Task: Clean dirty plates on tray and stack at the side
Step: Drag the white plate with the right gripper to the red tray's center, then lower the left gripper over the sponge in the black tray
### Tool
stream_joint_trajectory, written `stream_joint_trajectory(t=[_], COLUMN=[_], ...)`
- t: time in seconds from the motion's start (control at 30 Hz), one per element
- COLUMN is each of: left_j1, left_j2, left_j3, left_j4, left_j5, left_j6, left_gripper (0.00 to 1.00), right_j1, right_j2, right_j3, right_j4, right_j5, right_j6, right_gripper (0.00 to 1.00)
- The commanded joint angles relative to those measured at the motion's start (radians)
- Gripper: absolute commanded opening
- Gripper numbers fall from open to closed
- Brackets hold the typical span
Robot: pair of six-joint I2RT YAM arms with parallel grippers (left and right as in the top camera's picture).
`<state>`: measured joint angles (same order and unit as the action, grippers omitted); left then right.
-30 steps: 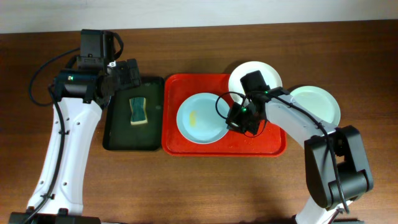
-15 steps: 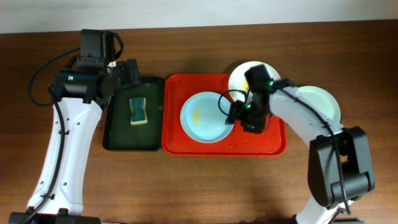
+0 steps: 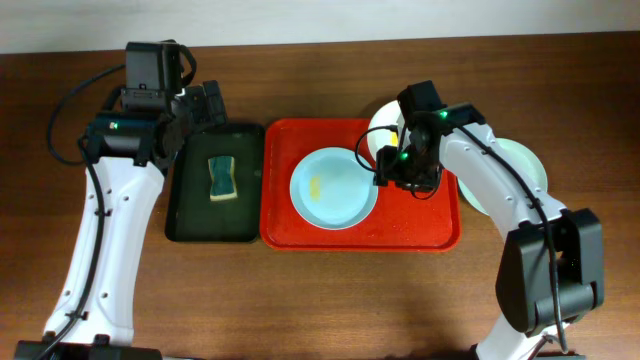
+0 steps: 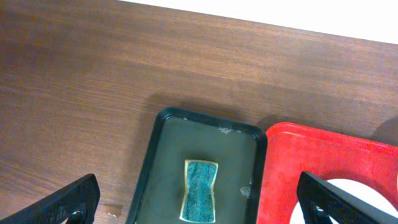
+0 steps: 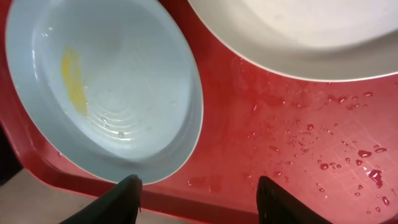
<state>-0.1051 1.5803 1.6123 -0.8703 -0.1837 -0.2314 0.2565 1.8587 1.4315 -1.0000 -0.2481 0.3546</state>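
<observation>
Three plates: a pale blue plate (image 3: 333,188) with a yellow smear (image 5: 73,81) lies in the red tray (image 3: 420,225). A white plate (image 3: 395,122) overlaps the tray's far corner. A pale green plate (image 3: 525,165) sits on the desk (image 3: 320,300), partly hidden by the right arm.
Right tool (image 5: 200,183): fingers spread, pinching nothing, low over the tray's wet floor.
Blue plate from right tool: its rim runs just beside one fingertip and the bowl reaches away to that side. Whether they touch, I cannot tell.
White plate from right tool: ahead, across bare red floor.
Left tool (image 4: 198,180): spread wide and empty, high above the dark green tray (image 4: 161,162).
Sponge (image 4: 200,190) from left tool: straight below, between the fingers.
Likely reason: the smeared plate probably waits in the tray for scrubbing, with the sponge parked in the left arm's reach. The green plate outside the tray may mark the stacking side.
</observation>
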Motion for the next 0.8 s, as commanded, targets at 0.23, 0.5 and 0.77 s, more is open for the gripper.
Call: stream_joint_trajectory(t=[0.23, 0.5, 0.77], left_j1=[-0.004, -0.004, -0.004], left_j2=[0.033, 0.117, 0.210], left_j3=[-0.038, -0.151, -0.153], left_j4=[-0.201, -0.185, -0.156], left_j5=[0.188, 0.188, 0.188], left_j6=[-0.029, -0.029, -0.029], left_gripper=[0.77, 0.97, 1.00], right_j1=[0.097, 0.103, 0.103], right_j2=[-0.005, -0.005, -0.005], right_j3=[-0.063, -0.178, -0.225], right_j4=[0.098, 0.262, 0.371], right_j5=[0.148, 0.164, 0.187], right_j6=[-0.010, -0.006, -0.006], right_gripper=[0.44, 0.41, 0.41])
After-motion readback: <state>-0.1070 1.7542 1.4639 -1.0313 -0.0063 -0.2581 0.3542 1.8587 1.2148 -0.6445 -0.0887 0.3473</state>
